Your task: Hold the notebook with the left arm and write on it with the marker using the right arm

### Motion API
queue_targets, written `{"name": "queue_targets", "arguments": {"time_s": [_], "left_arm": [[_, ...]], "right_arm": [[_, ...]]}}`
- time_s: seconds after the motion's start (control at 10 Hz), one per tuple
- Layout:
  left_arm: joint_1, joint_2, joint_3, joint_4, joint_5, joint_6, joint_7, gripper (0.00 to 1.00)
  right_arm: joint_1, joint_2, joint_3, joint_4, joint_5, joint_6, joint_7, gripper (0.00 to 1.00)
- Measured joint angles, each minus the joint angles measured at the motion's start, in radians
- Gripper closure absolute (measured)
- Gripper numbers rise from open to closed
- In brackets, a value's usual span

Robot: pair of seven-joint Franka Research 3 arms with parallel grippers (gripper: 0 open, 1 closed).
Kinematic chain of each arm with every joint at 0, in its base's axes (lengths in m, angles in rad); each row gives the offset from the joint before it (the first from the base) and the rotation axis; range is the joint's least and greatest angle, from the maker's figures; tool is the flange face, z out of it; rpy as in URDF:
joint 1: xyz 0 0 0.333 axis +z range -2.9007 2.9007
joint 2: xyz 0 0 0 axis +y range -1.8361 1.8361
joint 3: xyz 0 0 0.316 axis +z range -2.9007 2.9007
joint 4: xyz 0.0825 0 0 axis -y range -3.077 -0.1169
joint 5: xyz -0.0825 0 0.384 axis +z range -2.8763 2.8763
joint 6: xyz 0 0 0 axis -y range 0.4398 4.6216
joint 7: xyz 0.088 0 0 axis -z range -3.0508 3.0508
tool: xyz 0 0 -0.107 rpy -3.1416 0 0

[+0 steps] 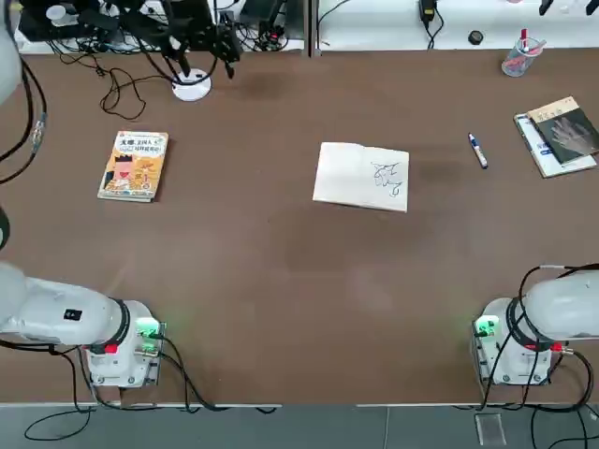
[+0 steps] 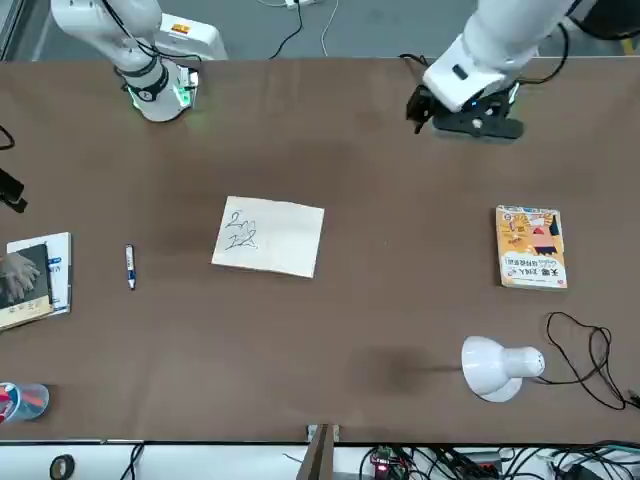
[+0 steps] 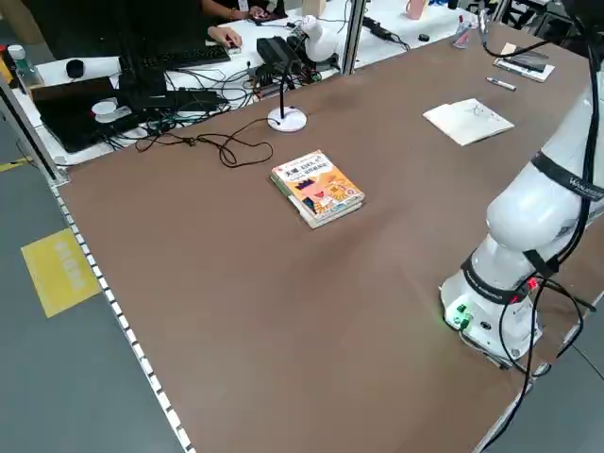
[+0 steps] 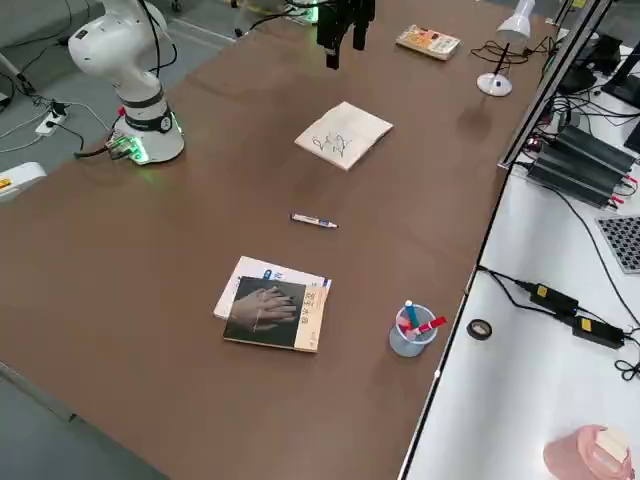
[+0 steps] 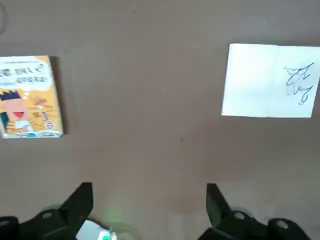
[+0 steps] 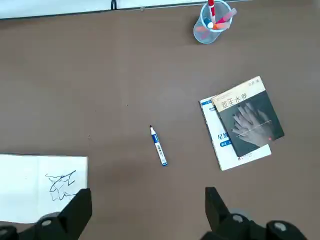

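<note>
Matt paper notebook (image 1: 361, 176) (ink-scribbled) on a smooth brown table (image 1: 281, 281).

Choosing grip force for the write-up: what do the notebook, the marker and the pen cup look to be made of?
The notebook: matte cream paper, apparently, since ink scribbles sit on its flat open page. The marker: probably smooth plastic, a white barrel with blue ends. The pen cup: clear, bluish, likely plastic or glass, because the pens show through its wall.

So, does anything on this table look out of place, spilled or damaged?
Nothing is spilled or broken. The one oddity: the notebook already carries dark scribbles, yet the marker lies loose on the table beside it, and both grippers, left and right, are open and holding nothing.
</note>
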Motion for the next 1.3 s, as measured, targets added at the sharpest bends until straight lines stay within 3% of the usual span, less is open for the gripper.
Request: {"name": "queue_targets", "arguments": {"time_s": [0.3,1.3], "left_arm": [[-0.012,0.059,-0.046,-0.004,0.015,0.055,-0.076,0.0],[-0.196,0.22,-0.055,-0.06,0.18,0.264,-0.315,0.0]], "right_arm": [[0.0,0.0,0.0,0.0,0.0,0.001,0.0,0.0],[0.0,0.0,0.0,0.0,0.0,0.002,0.0,0.0]]}}
